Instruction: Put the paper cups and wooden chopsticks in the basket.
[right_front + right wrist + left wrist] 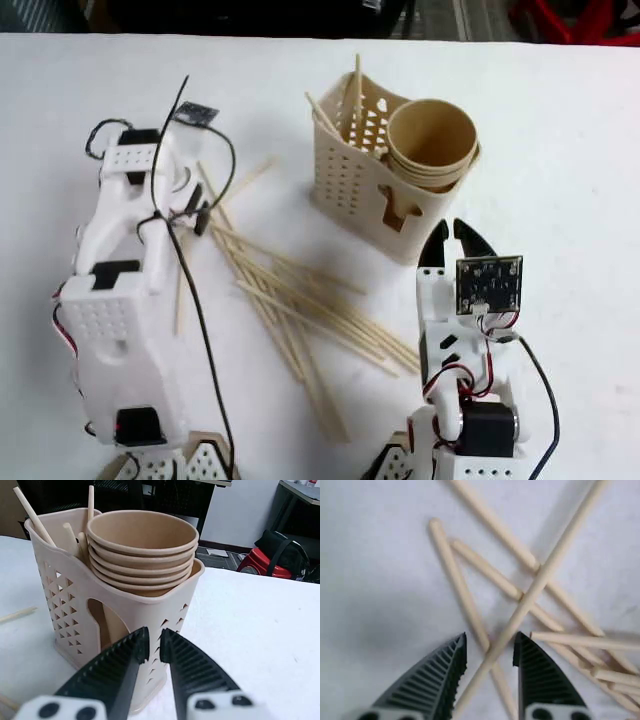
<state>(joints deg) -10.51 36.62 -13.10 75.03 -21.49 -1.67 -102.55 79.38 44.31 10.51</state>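
A cream perforated basket stands at the table's middle back, with several nested paper cups and a few wooden chopsticks standing in it. Several loose chopsticks lie fanned on the table in front of it. My left gripper hovers low over the pile's left end, open, and one slanting chopstick passes between its fingers. My right gripper sits just in front of the basket and cups, its fingers a narrow gap apart and holding nothing.
The white table has free room to the right of the basket and along the far edge. A black cable runs beside the left arm. Behind the table, a dark bag and a red object sit on the floor.
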